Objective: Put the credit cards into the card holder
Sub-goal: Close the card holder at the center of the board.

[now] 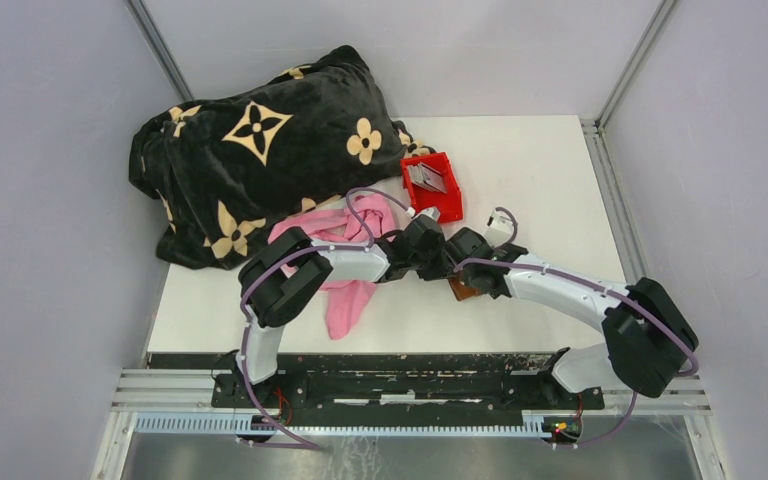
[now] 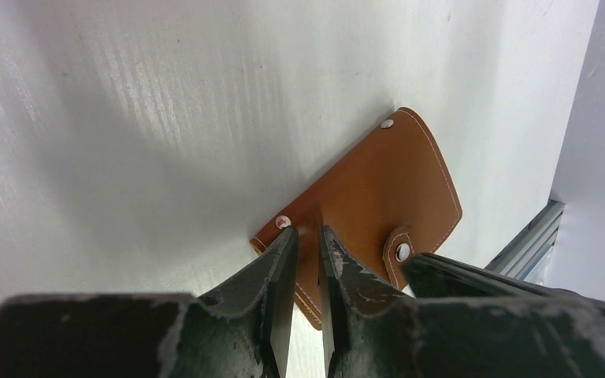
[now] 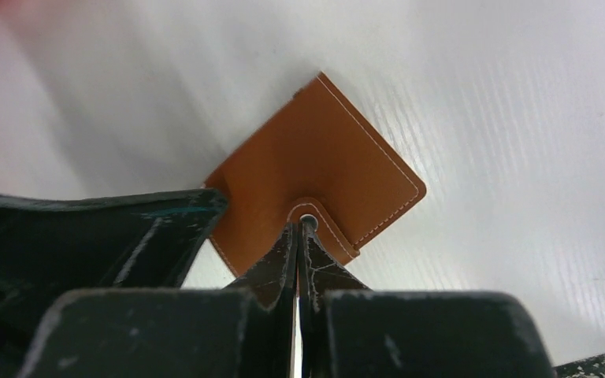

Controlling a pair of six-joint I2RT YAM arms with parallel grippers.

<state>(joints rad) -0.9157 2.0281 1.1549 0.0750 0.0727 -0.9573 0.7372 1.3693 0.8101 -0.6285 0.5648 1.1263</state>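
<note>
The brown card holder (image 2: 386, 181) lies closed and flat on the white table, its snap tab fastened. In the top view only a brown corner (image 1: 460, 290) shows under the two wrists. My left gripper (image 2: 306, 236) is nearly closed on the holder's near edge beside a rivet, with a thin brown edge between its fingers. My right gripper (image 3: 301, 228) is shut with its tips just over the snap tab of the holder (image 3: 315, 157). The two grippers meet over it (image 1: 438, 265) (image 1: 468, 280). Grey credit cards (image 1: 426, 178) lie in the red bin.
The red bin (image 1: 452, 205) stands just behind the grippers. A pink cloth (image 1: 345, 300) lies under the left arm. A large black patterned blanket (image 1: 260, 160) covers the back left. The table's right edge (image 1: 610, 200) meets a metal rail.
</note>
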